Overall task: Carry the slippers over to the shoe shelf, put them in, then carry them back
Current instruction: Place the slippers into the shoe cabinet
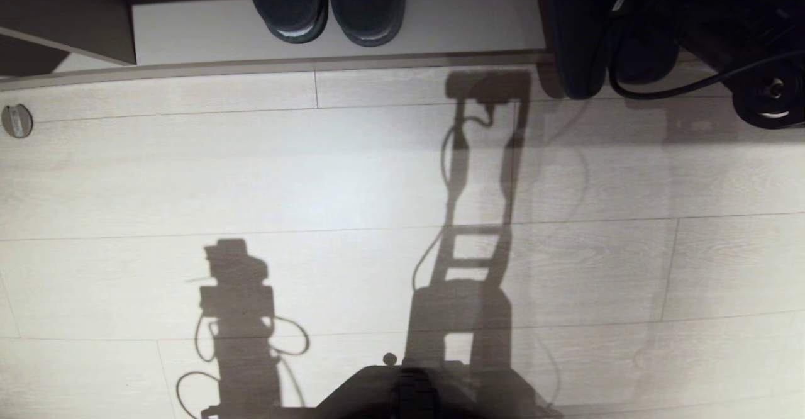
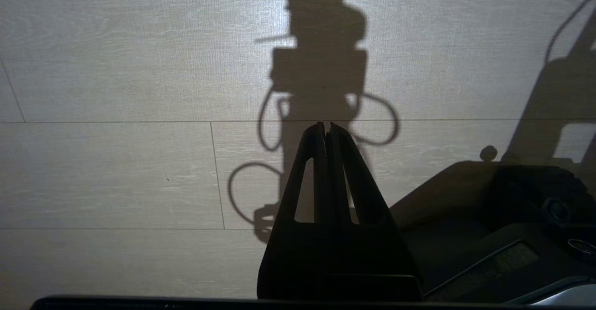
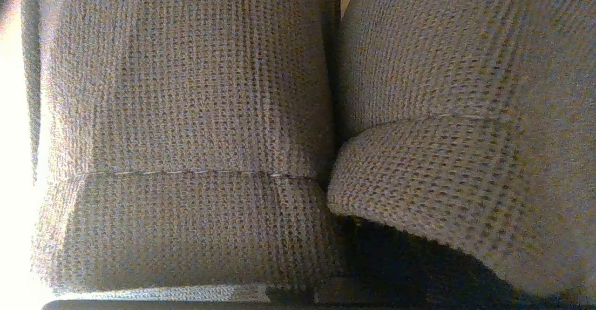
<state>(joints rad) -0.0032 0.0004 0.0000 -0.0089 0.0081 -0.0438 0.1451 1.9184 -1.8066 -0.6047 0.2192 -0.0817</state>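
The slippers [image 3: 186,114], grey-blue ribbed fabric, fill the right wrist view side by side, pressed close to the camera and hiding the fingers. In the head view they hang as dark shapes [image 1: 569,41] under my right arm [image 1: 710,10] at the top right, in front of the right end of the shoe shelf. My right gripper is shut on them. The shoe shelf's pale floor board [image 1: 453,26] runs along the top, with an upright divider [image 1: 75,22] at the left. My left gripper [image 2: 327,124] is shut and empty, parked over the floor.
Another dark pair of slippers [image 1: 330,7] stands toes-out on the shelf's floor board, left of the held pair. A round metal floor fitting [image 1: 17,121] lies at the far left. Pale wood-look floor [image 1: 352,173] stretches between my base [image 1: 402,394] and the shelf.
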